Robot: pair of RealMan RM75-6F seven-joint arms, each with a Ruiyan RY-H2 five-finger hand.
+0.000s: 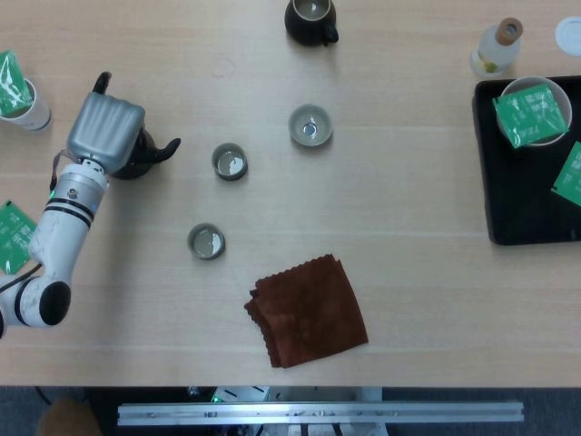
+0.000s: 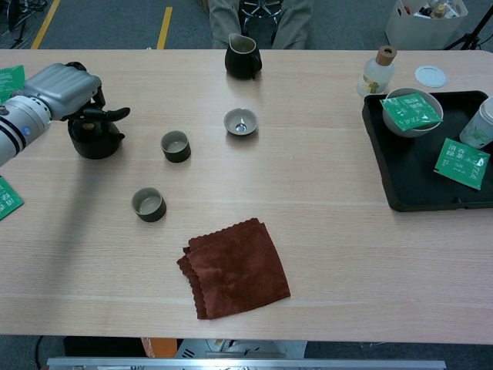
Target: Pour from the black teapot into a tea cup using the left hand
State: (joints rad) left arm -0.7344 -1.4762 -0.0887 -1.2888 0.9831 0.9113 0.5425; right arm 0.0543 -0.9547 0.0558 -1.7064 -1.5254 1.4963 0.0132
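Left hand clasping the black teapot on the table, upright.

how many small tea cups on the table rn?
3. One tea cup sits just right of the black teapot that the left hand holds, one is nearer the front edge, and a paler one lies toward the table's middle. None seems hidden.

Teapot top and handle are covered by the left hand; finger contact can't be made out.
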